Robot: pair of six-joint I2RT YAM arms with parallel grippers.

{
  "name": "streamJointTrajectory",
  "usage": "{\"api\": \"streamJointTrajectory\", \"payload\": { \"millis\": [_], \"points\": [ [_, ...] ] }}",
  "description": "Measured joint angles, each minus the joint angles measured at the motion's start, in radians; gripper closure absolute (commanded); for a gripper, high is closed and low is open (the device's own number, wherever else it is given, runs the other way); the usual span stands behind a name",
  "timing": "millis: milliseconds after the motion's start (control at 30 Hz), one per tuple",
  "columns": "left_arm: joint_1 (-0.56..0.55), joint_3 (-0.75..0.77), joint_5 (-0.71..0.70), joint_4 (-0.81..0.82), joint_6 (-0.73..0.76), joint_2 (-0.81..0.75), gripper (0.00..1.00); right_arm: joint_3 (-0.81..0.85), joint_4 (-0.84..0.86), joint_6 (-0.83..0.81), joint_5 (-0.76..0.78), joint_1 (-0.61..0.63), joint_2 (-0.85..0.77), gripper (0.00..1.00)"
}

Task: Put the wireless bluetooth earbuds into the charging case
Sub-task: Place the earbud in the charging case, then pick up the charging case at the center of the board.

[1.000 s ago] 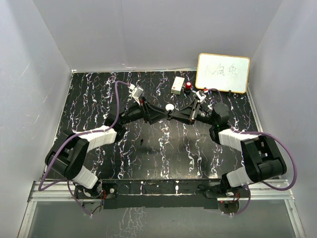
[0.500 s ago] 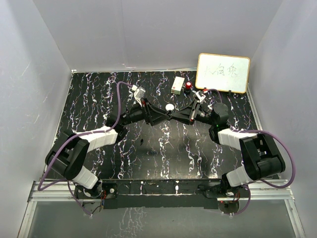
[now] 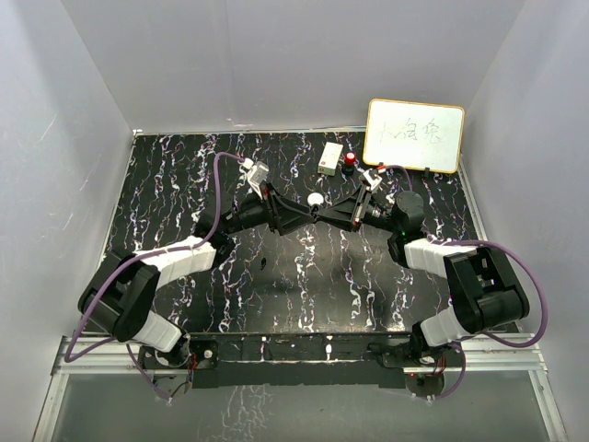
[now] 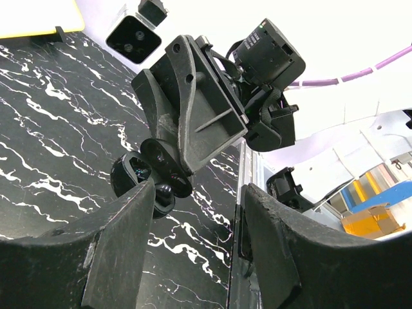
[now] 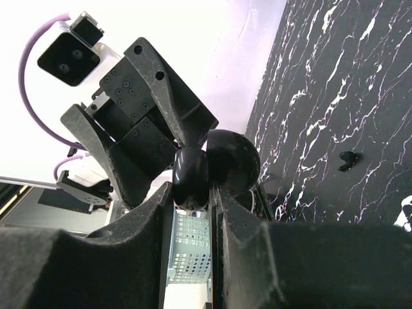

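Note:
My right gripper (image 3: 326,211) is shut on the small black round charging case (image 5: 191,174), holding it above the middle of the table with its lid (image 5: 233,159) hinged open. The case also shows in the left wrist view (image 4: 136,175), at the right gripper's fingertips. My left gripper (image 3: 306,214) faces it from the left, close by; its fingers (image 4: 122,238) stand wide apart with nothing between them. One tiny black earbud (image 3: 264,264) lies on the table nearer the front, and also shows in the right wrist view (image 5: 348,159). The second earbud is not visible.
A white round puck (image 3: 316,198) lies just behind the two grippers. A white box (image 3: 329,157) and a red-topped item (image 3: 351,160) stand at the back. A framed whiteboard (image 3: 414,135) leans at the back right. Grey walls enclose the marbled black table (image 3: 184,184).
The left arm has shifted slightly, its gripper edging up toward the held case. The right gripper and the case have barely moved. The earbud on the table has not moved.

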Motion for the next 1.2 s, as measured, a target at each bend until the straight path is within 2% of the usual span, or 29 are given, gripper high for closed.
{"api": "streamJointTrajectory", "payload": {
  "millis": [367,467,700,833,1033,1200],
  "points": [
    [-0.002,-0.019,-0.012,-0.024,0.005,-0.003,0.43,0.000,0.015,0.009,0.001,0.000,0.000,1.00],
    [-0.002,-0.021,-0.063,-0.091,0.027,-0.034,0.43,0.000,0.015,0.011,0.002,0.000,0.000,1.00],
    [-0.002,-0.025,-0.333,-0.483,0.134,-0.256,0.44,0.000,-0.034,-0.050,0.004,0.000,0.006,1.00],
    [-0.033,-0.008,-0.546,-0.777,0.182,-0.346,0.45,0.000,-0.187,-0.167,0.025,0.000,-0.005,1.00],
    [-0.150,0.064,-0.815,-1.119,0.172,-0.286,0.48,0.027,-0.362,-0.285,0.041,0.000,-0.025,1.00],
    [-0.218,0.095,-0.961,-1.272,0.146,-0.181,0.49,0.033,-0.406,-0.320,0.044,0.000,-0.029,1.00]
  ]
}}
